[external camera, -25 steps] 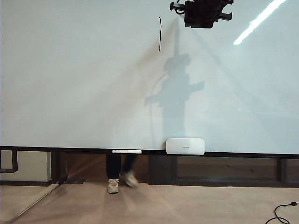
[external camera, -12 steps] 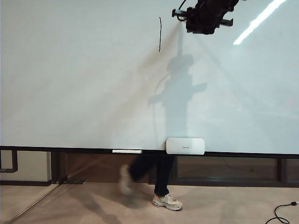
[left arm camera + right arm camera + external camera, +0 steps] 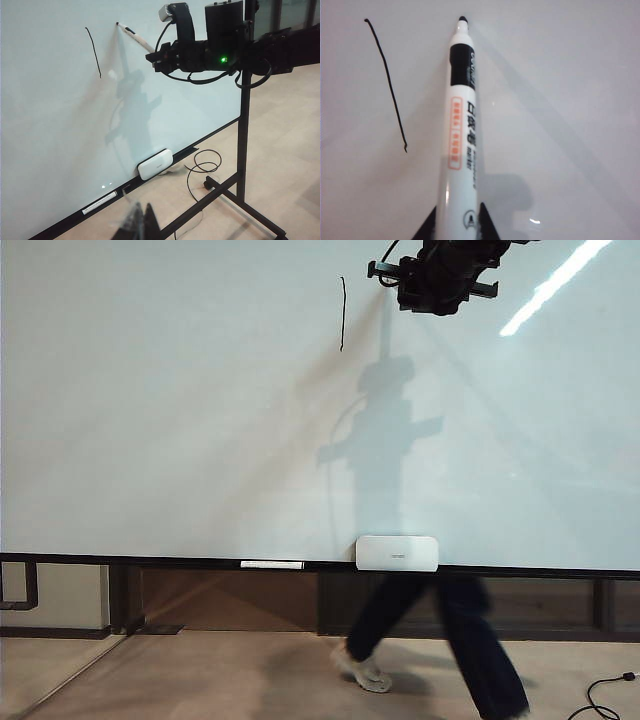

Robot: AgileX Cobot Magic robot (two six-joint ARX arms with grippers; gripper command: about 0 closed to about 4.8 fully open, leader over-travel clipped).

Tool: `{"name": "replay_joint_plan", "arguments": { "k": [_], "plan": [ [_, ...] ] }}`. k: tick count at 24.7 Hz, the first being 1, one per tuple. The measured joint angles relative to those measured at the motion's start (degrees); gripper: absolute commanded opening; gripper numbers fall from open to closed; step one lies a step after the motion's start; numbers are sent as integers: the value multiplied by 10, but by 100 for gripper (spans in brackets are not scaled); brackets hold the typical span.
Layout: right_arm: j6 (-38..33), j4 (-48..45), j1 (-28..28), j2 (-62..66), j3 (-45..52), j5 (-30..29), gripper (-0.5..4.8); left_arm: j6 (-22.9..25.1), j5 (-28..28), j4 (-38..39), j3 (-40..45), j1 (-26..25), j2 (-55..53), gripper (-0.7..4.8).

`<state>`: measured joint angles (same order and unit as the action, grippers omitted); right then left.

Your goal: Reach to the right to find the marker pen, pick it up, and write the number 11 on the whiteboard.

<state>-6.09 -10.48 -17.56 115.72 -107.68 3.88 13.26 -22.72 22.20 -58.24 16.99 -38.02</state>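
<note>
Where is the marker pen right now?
The right gripper holds the marker pen high on the whiteboard, its tip just right of the single black stroke.

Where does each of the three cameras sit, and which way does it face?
Exterior: off the arms, facing the whiteboard head-on; right end effector at top.
Left wrist: off to one side, looking obliquely along the board at the right arm; left end effector barely shows.
Right wrist: behind the marker pen, facing the board.
All share the single stroke.

Glossy smooth whiteboard (image 3: 180,420) w/ glare streaks, shiny white plastic marker pen (image 3: 460,140), matt black metal stand (image 3: 244,130), smooth white plastic eraser box (image 3: 397,553)
</note>
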Motion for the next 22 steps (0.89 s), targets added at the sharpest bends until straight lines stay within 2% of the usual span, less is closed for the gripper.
{"name": "replay_joint_plan", "arguments": {
  "k": [22],
  "plan": [
    [-14, 81, 2, 48, 8, -13, -5, 2, 13, 12, 0, 0, 0, -5]
  ]
}}
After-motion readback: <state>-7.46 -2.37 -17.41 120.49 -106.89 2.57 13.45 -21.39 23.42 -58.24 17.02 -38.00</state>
